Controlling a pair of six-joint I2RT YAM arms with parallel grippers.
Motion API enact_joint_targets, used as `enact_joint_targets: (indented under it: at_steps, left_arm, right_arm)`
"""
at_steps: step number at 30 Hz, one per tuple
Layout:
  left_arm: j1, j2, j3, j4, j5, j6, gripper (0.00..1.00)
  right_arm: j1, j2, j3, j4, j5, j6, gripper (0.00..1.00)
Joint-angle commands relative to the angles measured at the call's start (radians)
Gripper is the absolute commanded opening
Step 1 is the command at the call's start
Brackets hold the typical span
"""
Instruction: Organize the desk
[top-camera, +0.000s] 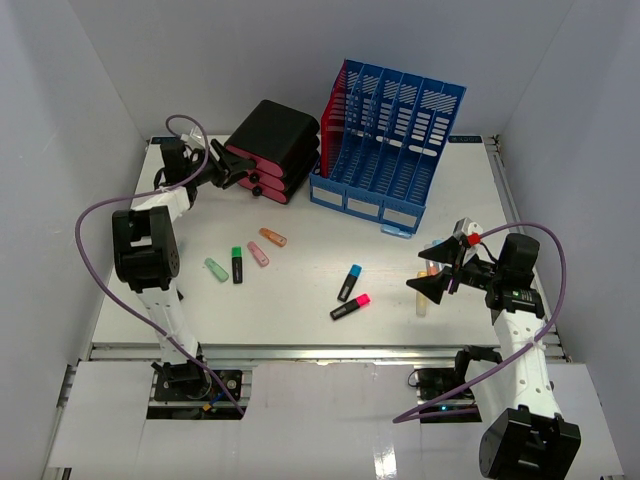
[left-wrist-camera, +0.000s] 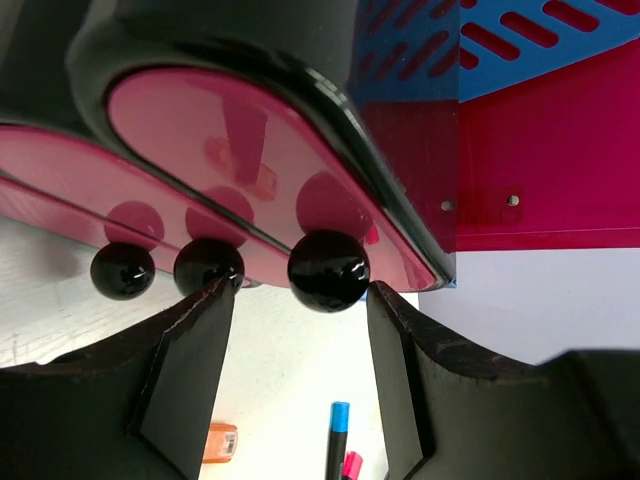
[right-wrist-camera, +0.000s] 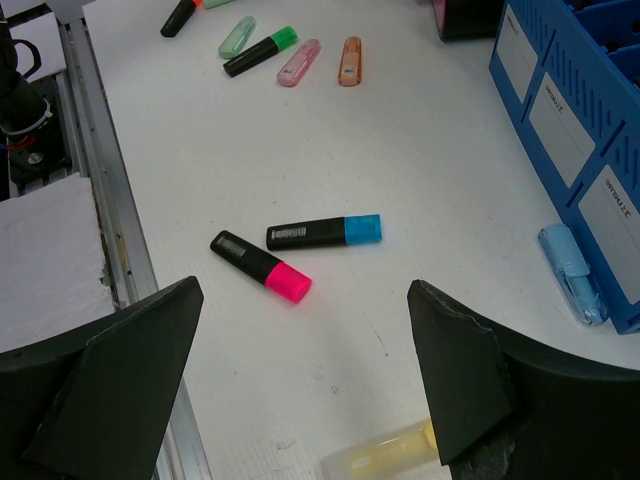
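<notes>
The left gripper (left-wrist-camera: 298, 300) jaws stand apart, flanking the rightmost black knob (left-wrist-camera: 328, 270) on the pink drawer front (left-wrist-camera: 200, 130); contact unclear.

Bright, even overhead light; soft, short shadows on the white worktop (top-camera: 300, 300); small glints on the glossy black knobs (left-wrist-camera: 328, 270); right wrist view sharp, the right tool (right-wrist-camera: 303, 287) dark and soft-edged at 5 and 7 o'clock.

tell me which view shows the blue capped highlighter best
Right wrist view: the blue-capped highlighter lies whole, close and unblocked. The top view shows the highlighter small. The left wrist view catches only its cap end at the bottom edge.
</notes>
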Motion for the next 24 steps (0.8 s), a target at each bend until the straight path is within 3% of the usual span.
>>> enact_joint_targets:
  at_steps: [1,10,18,24]
  left_arm:
    - [-0.018,-0.014,0.058,0.006,0.008,-0.008,0.65]
    - [-0.020,0.013,0.088,-0.008,0.004,-0.025,0.57]
    - [-0.020,0.005,0.082,-0.007,0.030,-0.026,0.24]
    - [-0.018,-0.077,0.010,-0.037,0.029,0.025,0.15]
  right_arm:
    - [-0.007,0.001,0.007,-0.010,-0.012,-0.011,0.90]
    - [-0.010,-0.004,0.006,-0.011,-0.016,-0.009,0.90]
    - [-0.015,-0.008,0.006,-0.011,-0.025,-0.008,0.90]
    - [-0.018,-0.016,0.006,-0.011,-0.028,-0.006,0.90]
